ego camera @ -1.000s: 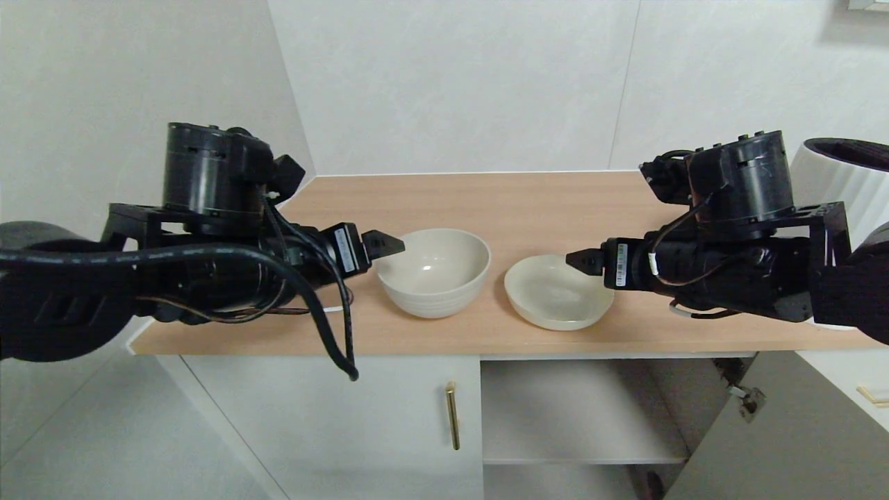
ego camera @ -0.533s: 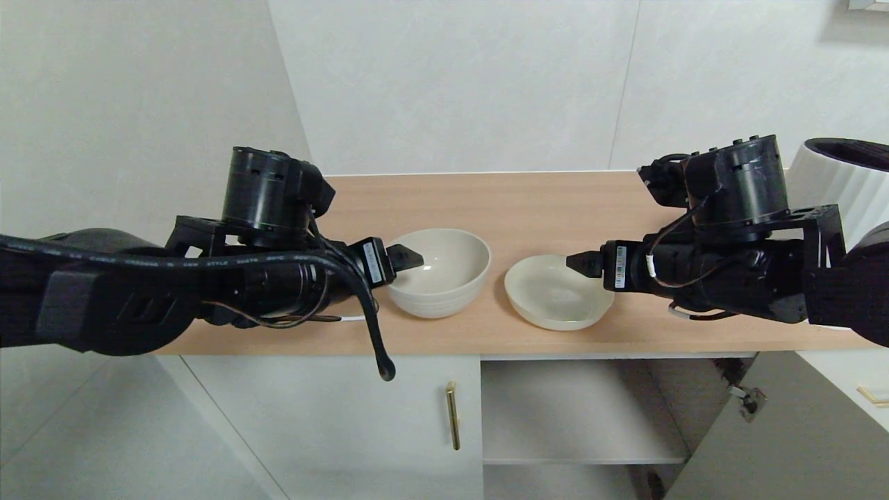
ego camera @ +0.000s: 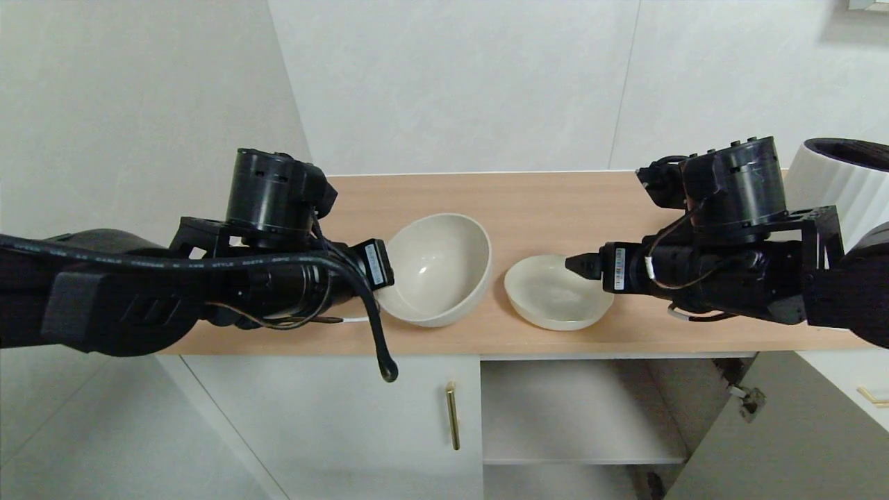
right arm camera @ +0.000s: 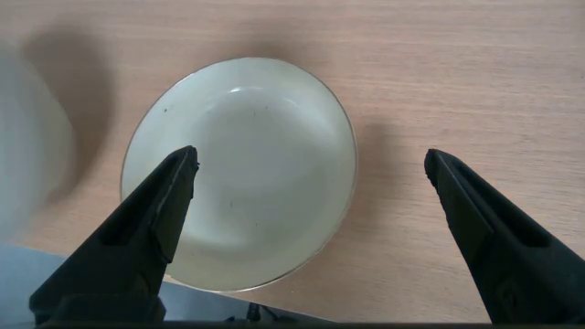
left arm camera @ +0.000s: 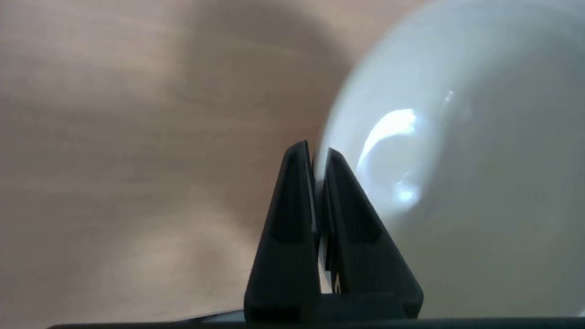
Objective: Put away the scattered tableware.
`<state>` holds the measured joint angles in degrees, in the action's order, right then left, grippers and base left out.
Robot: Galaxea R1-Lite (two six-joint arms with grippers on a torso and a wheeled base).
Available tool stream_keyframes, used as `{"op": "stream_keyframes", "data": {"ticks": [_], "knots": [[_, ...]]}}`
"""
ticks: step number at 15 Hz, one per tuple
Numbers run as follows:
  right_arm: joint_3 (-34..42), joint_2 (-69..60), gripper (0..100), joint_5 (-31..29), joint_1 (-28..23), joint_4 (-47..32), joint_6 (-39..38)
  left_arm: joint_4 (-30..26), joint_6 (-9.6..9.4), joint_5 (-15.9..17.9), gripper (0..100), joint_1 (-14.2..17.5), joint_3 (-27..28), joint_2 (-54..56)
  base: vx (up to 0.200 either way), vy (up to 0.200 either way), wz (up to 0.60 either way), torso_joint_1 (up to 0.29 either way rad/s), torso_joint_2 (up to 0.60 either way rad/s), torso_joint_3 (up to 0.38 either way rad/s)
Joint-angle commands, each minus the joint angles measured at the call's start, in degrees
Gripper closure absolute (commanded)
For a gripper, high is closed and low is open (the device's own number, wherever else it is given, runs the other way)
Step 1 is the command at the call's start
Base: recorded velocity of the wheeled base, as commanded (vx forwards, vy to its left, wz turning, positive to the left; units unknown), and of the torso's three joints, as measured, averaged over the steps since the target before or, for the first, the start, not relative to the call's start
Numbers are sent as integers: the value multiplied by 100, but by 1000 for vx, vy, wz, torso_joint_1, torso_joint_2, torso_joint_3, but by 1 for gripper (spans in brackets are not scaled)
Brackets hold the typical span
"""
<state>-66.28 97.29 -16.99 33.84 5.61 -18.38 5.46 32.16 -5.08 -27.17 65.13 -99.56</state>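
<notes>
Centrally in the head view, the left gripper pinches the deep bowl by its rim, tilted near the counter front edge. A narrow strip of bare wood separates the shallow dish to its right. The right wrist view shows the right gripper spread wide over that dish; the left wrist view shows fingers clamped on the rim

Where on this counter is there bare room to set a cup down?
Bare: the counter strip behind the tilted bowl and the dish, up to the wall, and the open cabinet shelf below. Crowded: the front middle, where both sit close, hemmed by the jaws.
</notes>
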Motion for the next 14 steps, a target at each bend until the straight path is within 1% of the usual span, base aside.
{"op": "stream_keyframes", "data": {"ticks": [1,5,14], "knots": [[-25,53,0,-50,0,2,1,8,1,-1,100,1,-10,86,0,0,0,0,0,0],[-96,387,0,-621,0,2,37,-1,1,25,100,1,-45,323,0,0,0,0,0,0],[-183,765,0,-885,0,-7,54,-1,-8,34,100,1,-80,438,0,0,0,0,0,0]]}}
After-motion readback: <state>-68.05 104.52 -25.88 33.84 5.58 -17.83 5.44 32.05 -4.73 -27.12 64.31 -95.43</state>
